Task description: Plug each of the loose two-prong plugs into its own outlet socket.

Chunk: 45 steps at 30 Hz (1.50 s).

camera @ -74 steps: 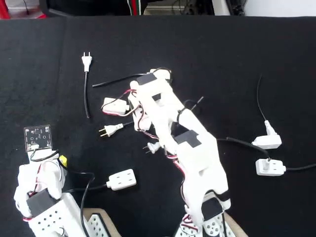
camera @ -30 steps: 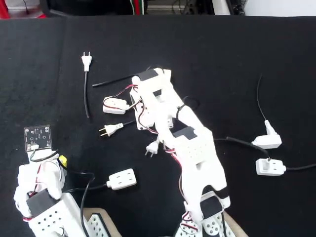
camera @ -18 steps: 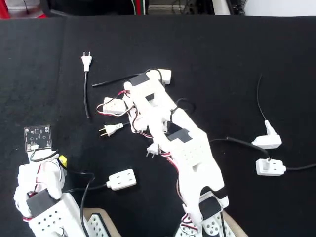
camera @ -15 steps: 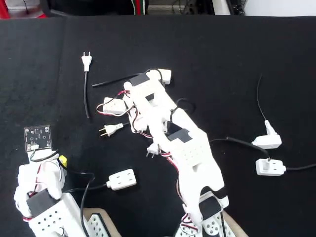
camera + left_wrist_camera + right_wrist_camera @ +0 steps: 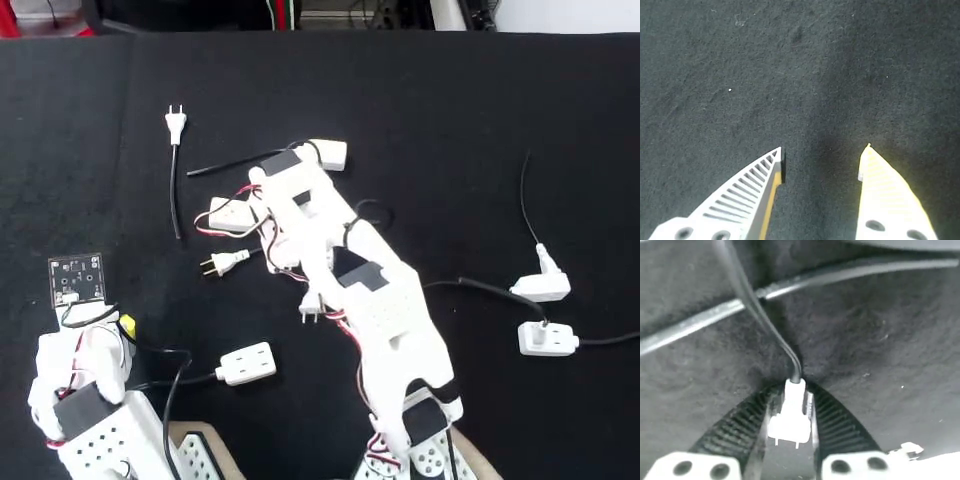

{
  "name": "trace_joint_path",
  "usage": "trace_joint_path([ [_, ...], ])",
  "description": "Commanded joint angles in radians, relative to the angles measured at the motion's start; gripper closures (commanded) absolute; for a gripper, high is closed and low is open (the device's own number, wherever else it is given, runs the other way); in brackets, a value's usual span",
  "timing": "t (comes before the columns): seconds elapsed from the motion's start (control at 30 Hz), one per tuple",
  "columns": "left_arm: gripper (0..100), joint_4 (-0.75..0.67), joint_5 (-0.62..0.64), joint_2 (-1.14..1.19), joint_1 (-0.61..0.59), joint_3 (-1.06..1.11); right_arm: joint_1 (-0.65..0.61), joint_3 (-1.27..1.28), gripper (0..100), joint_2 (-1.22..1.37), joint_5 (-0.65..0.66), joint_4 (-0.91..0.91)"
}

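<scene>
Gripping one plug (image 5: pixel 789 422) in right pincer (image 5: pixel 791 391); left pincer (image 5: pixel 824 147) gapes, empty. Far plug (image 5: pixel 176 122) and nearer plug (image 5: pixel 226 263) lie loose, not yet socketed.

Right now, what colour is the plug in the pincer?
White plug, black cord; clearest in the right wrist view.

Three loose plugs (image 5: pixel 176 122) (image 5: pixel 222 264) (image 5: pixel 312 305), three unfilled sockets (image 5: pixel 246 363) (image 5: pixel 230 213) (image 5: pixel 330 154), two arms (image 5: pixel 85 405) (image 5: pixel 385 310).

place: robotics lab | evidence: black-cloth table (image 5: pixel 500 100), white printed arm (image 5: pixel 390 310), bare circuit board (image 5: pixel 76 279)
</scene>
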Motion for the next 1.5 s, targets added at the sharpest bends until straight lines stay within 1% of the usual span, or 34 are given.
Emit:
trace_joint_path([
  [0.0,75,0.005,-0.009,-0.008,0.010,0.002,0.046,-0.001,94.7,-0.094,0.157,0.034],
  [0.17,75,0.005,-0.009,-0.008,0.010,0.002,0.123,-0.008,94.6,-0.226,0.334,0.028],
  [0.27,75,0.005,-0.009,-0.008,0.010,0.002,0.144,-0.008,94.6,-0.252,0.407,0.026],
  [0.3,75,0.005,-0.009,-0.008,0.010,0.002,0.155,-0.005,94.6,-0.252,0.446,0.011],
  [0.37,75,0.005,-0.009,-0.008,0.010,0.002,0.189,0.002,94.6,-0.251,0.578,-0.041],
  [0.43,75,0.005,-0.009,-0.008,0.010,0.002,0.227,0.004,94.6,-0.236,0.683,-0.104],
  [0.53,75,0.005,-0.009,-0.008,0.010,0.002,0.264,-0.001,94.4,-0.199,0.756,-0.140],
  [0.6,75,0.005,-0.009,-0.008,0.010,0.002,0.264,0.004,91.3,-0.177,0.764,-0.117],
  [0.77,75,0.005,-0.009,-0.008,0.010,0.004,0.236,-0.002,76.6,-0.139,0.692,-0.012],
  [0.83,75,0.005,-0.009,-0.008,0.010,0.004,0.226,0.004,73.5,-0.136,0.678,-0.005],
  [1.03,75,0.005,-0.009,-0.008,0.010,0.004,0.235,-0.018,73.3,-0.133,0.683,0.015],
  [1.13,75,0.005,-0.009,-0.008,0.010,0.004,0.247,0.004,73.3,-0.137,0.747,0.028],
  [1.3,75,0.005,-0.009,-0.008,0.010,0.004,0.292,0.012,73.3,-0.130,0.806,0.021],
  [1.47,75,0.005,-0.009,-0.008,0.010,0.004,0.298,0.018,73.3,-0.120,0.815,-0.023],
])
